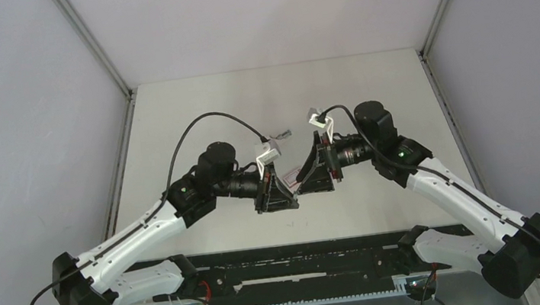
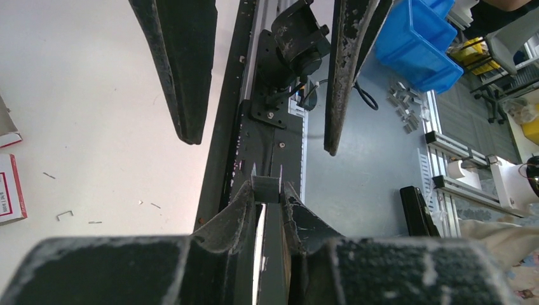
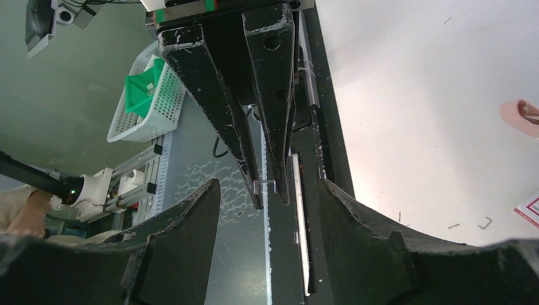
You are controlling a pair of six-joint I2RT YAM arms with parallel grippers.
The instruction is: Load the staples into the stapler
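Note:
My left gripper [image 2: 267, 190] is shut on a short silvery-grey staple strip [image 2: 266, 189], held in the air at the table's middle [image 1: 291, 198]. My right gripper [image 3: 268, 183] is open wide and faces it tip to tip; its fingers [image 2: 191, 76] stand on either side of the strip without touching it. The strip also shows in the right wrist view [image 3: 265, 184], between the left gripper's tips. The red-and-white staple box [image 2: 9, 194] lies on the table beside the grippers, and its corner shows in the right wrist view [image 3: 531, 210]. I cannot make out the stapler.
A pink object [image 3: 521, 117] is cut off at the right edge. Loose single staples [image 2: 63, 216] lie on the white table. The black rail [image 1: 295, 268] runs along the near edge. A blue bin [image 2: 423, 44] and a white basket [image 3: 149, 101] stand off the table.

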